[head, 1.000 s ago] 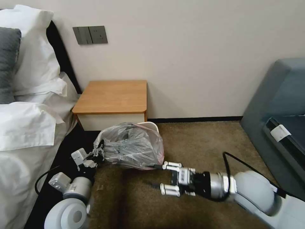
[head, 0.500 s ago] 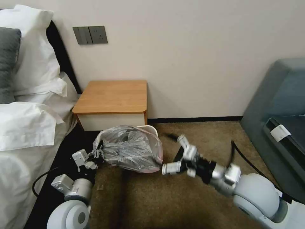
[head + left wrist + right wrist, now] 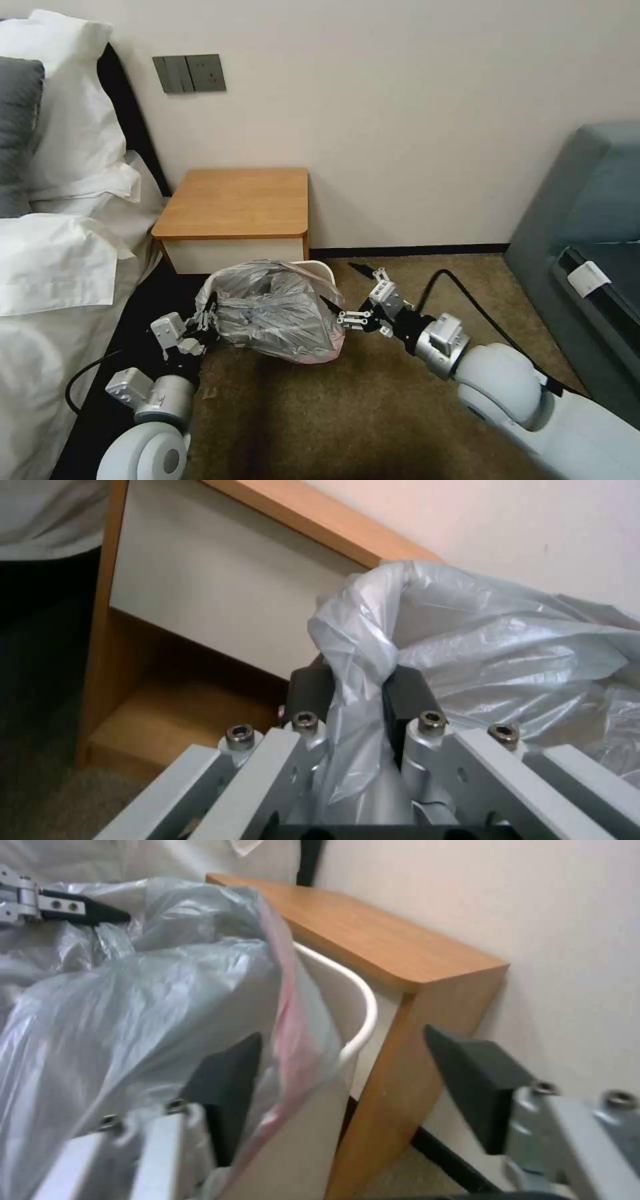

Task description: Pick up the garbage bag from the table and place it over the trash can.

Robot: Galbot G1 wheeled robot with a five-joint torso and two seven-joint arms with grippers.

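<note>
The garbage bag, crinkly grey film with a pinkish-red edge, lies bunched over the cream trash can, which stands on the carpet in front of the wooden table. My left gripper is at the bag's left end, shut on a twist of film. On the bag's right side my right gripper is open. In the right wrist view its fingers straddle the bag's pink edge and the bin's rolled rim, with the table's corner just behind.
A bed with white pillows borders the left side. At the right stands a grey sofa. The wall runs close behind the table. Brown carpet lies open in front of the bin. A black cable loops off my right arm.
My right arm swung from in front of the bag round to its right side, turning its open gripper toward the bin's rim. The left gripper kept its hold and barely moved.
</note>
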